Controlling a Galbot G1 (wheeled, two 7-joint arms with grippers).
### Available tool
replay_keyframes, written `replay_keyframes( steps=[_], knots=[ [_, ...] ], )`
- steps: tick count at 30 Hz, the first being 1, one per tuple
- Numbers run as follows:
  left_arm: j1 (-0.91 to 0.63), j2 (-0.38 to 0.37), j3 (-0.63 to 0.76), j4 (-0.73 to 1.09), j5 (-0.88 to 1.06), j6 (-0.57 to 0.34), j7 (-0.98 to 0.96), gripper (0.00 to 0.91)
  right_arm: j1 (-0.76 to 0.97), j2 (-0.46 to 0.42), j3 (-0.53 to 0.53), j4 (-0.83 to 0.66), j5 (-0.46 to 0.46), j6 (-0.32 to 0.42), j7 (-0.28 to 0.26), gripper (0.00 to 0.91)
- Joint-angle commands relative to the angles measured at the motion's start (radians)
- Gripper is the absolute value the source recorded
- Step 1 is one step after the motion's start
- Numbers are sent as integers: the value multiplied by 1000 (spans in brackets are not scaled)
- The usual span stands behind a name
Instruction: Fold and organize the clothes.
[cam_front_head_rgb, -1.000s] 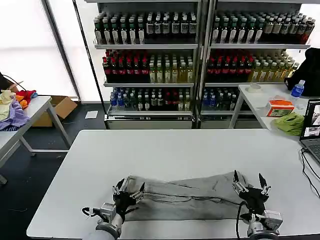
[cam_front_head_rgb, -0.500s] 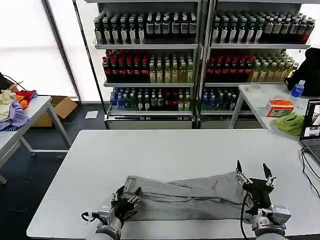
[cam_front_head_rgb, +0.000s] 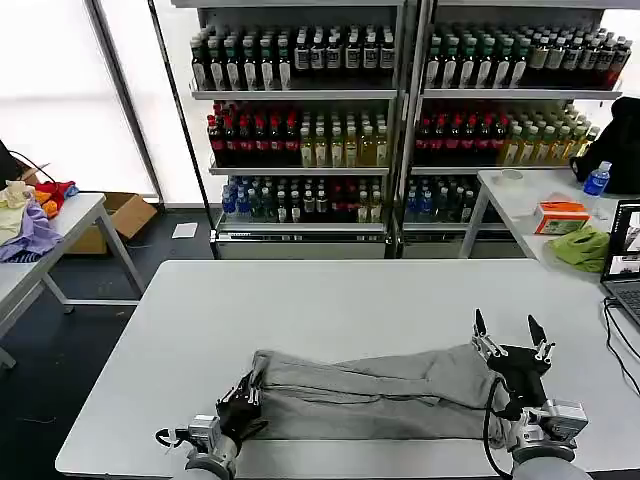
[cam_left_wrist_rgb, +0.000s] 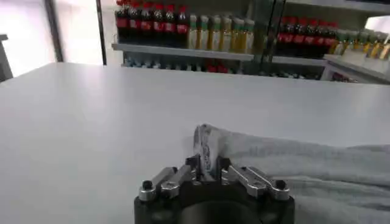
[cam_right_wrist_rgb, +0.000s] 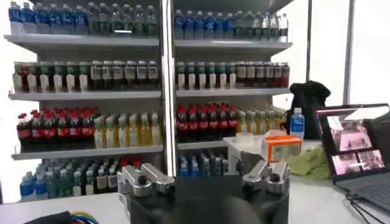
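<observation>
I see my left gripper (cam_front_head_rgb: 243, 402) low at the near edge of the white table (cam_front_head_rgb: 330, 300), on the left end of the grey cloth (cam_front_head_rgb: 375, 392). In the left wrist view the gripper (cam_left_wrist_rgb: 207, 167) has its fingers pinched tight on the cloth's folded edge (cam_left_wrist_rgb: 210, 143), so it's holding the cloth. The cloth (cam_left_wrist_rgb: 304, 164) runs away from it, flat on the table top (cam_left_wrist_rgb: 91, 115).

My right gripper (cam_front_head_rgb: 512, 343) is at the cloth's other end, near the table's right front. It's up in the air w/ its fingers spread wide apart, holding nothing. It is tipped upward, not touching the cloth. In the right wrist view I see its two finger bases (cam_right_wrist_rgb: 204, 176) set wide apart, and past them the room.

The cloth lies as a long crumpled strip across the front of the table, left to right, between both grippers. The rest of the table top is bare.

Farther back, to the right, there's another table (cam_front_head_rgb: 520, 200) w/ an orange box (cam_front_head_rgb: 560, 215), a green cloth (cam_front_head_rgb: 583, 246), a water bottle (cam_front_head_rgb: 597, 178) and a laptop (cam_front_head_rgb: 625, 255). To the left, a side table w/ a pile of bright clothes (cam_front_head_rgb: 30, 215). At the very back stand shelves full of drink bottles (cam_front_head_rgb: 300, 130).
</observation>
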Motion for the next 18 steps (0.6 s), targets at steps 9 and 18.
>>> replay_keyframes(
  steps=[9,18],
  knots=[
    [-23,319,-506,-22,-185,16,29,0,87,-15,-32,-2,15,-31,29,907],
    [-17,483,-680,29,-212,17,46,0,112,-3,-54,-4,18,-38,35,907]
  ],
)
